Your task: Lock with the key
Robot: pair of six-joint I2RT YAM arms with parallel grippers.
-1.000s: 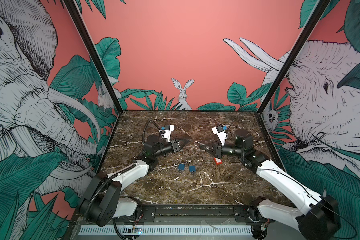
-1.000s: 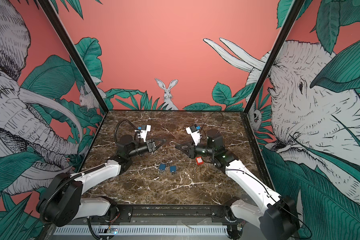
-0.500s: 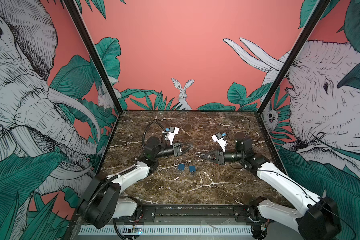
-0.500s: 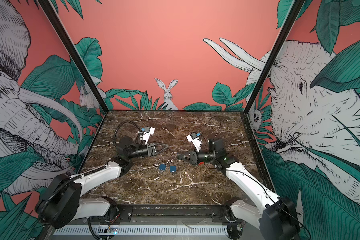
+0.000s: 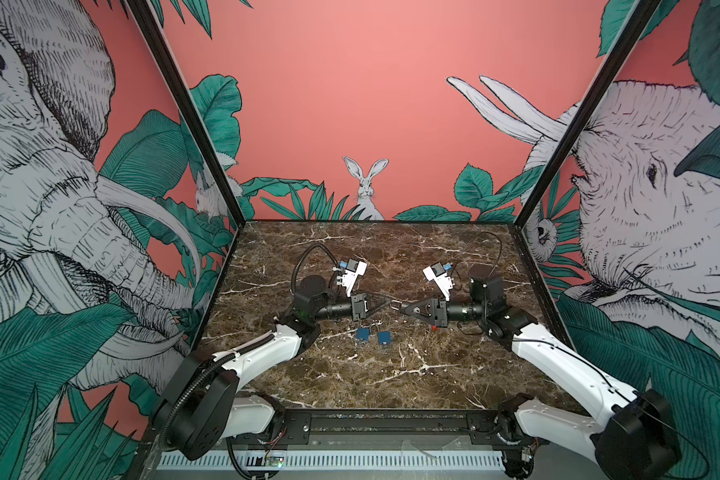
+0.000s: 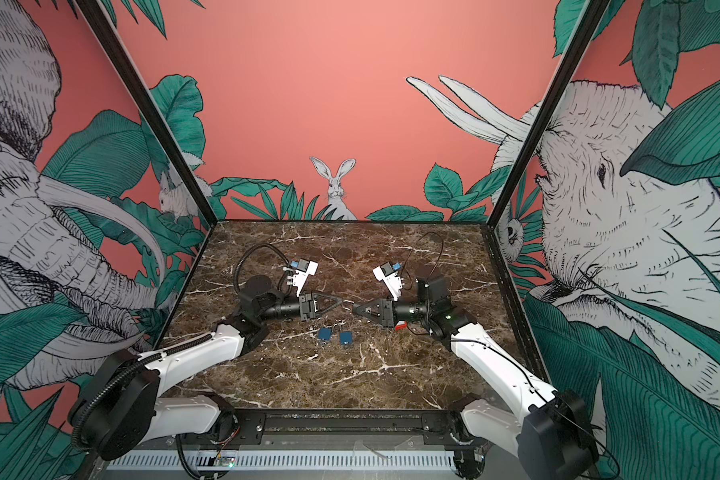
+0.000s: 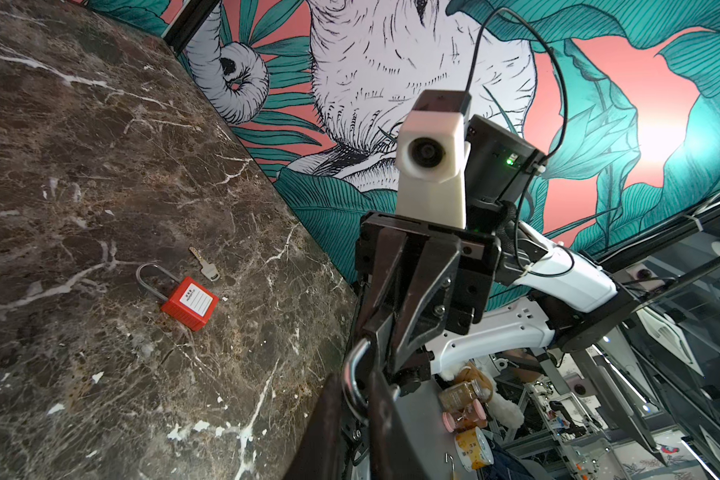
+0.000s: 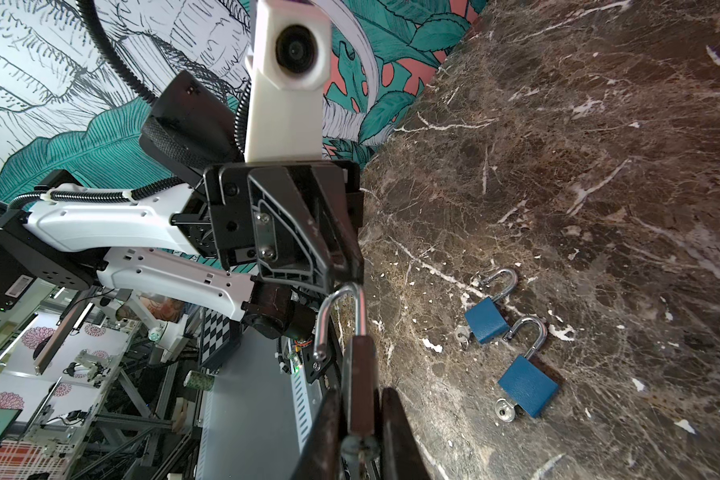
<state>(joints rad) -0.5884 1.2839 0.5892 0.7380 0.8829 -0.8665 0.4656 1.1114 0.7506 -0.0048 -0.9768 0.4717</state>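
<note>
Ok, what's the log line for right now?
left hand: closing on shackle | right hand: shut on padlock | shackle: open | blue padlocks: on table

Table [image 5: 391, 374]: polished marble look, glossy brown, white veins. Blue padlocks [image 8: 486, 320]: matt, finely grained bodies, bright chrome shackles. Red padlock [image 7: 190, 303]: ribbed matt plastic, white paper label, shiny metal shackle. Key [image 7: 204, 264] just beside red padlock: dull silver metal. Held padlock [image 8: 360, 365]: smooth brownish body, mirror-bright shackle. Left gripper [image 8: 347, 276] and right gripper [image 7: 381, 345]: matt black plastic, scuffed edges, bare metal screws. Camera mounts [image 8: 285, 104]: matt white plastic. Arm shells [image 5: 558, 365]: smooth, semi-gloss white.
</note>
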